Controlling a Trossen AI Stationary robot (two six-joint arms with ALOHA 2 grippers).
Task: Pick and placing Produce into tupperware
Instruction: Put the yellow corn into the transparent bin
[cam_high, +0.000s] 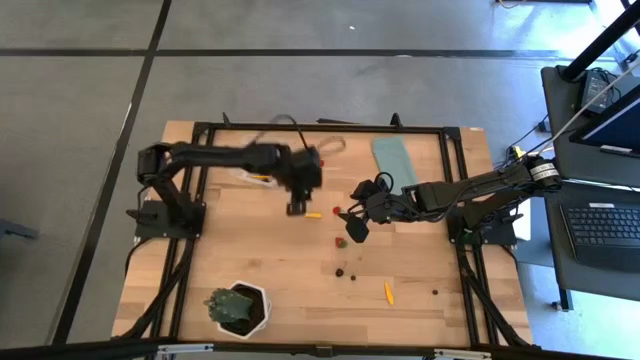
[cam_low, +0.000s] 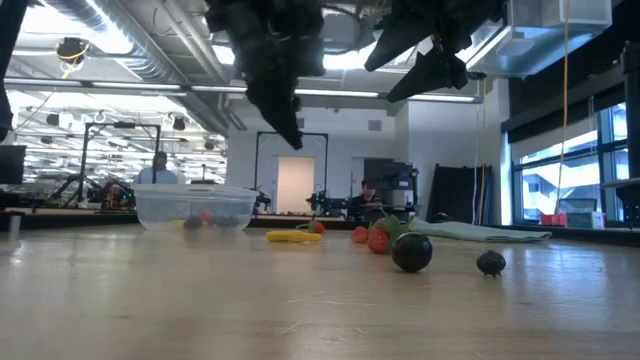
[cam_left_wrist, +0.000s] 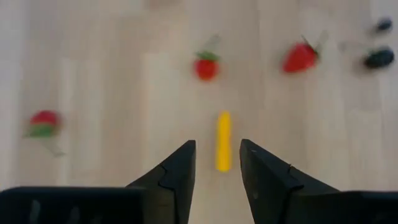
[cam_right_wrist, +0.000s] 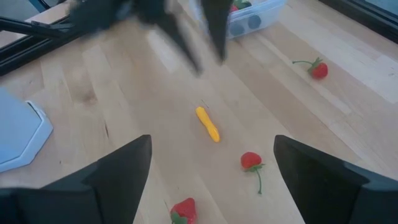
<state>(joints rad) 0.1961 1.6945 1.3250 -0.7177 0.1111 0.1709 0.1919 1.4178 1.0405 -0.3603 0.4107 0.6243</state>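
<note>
The tupperware (cam_low: 193, 207), a clear tub, stands at the table's far left, holding red and dark pieces; in the high view my left arm covers most of it (cam_high: 250, 172). Produce lies scattered on the wood: a yellow piece (cam_left_wrist: 223, 142) (cam_high: 313, 214), red strawberries (cam_right_wrist: 250, 160) (cam_high: 341, 240), dark balls (cam_low: 411, 252). My left gripper (cam_left_wrist: 217, 144) (cam_high: 299, 208) hovers open well above the yellow piece, which shows between its fingers. My right gripper (cam_right_wrist: 211, 140) (cam_high: 352, 228) hangs wide open over the strawberries, to the right of the left one.
A flat teal cloth (cam_high: 393, 160) lies at the far edge, right of centre. A green plant in a white pot (cam_high: 237, 307) stands near the front left. More small pieces (cam_high: 388, 292) lie toward the near right. A black frame (cam_high: 455, 190) runs round the table.
</note>
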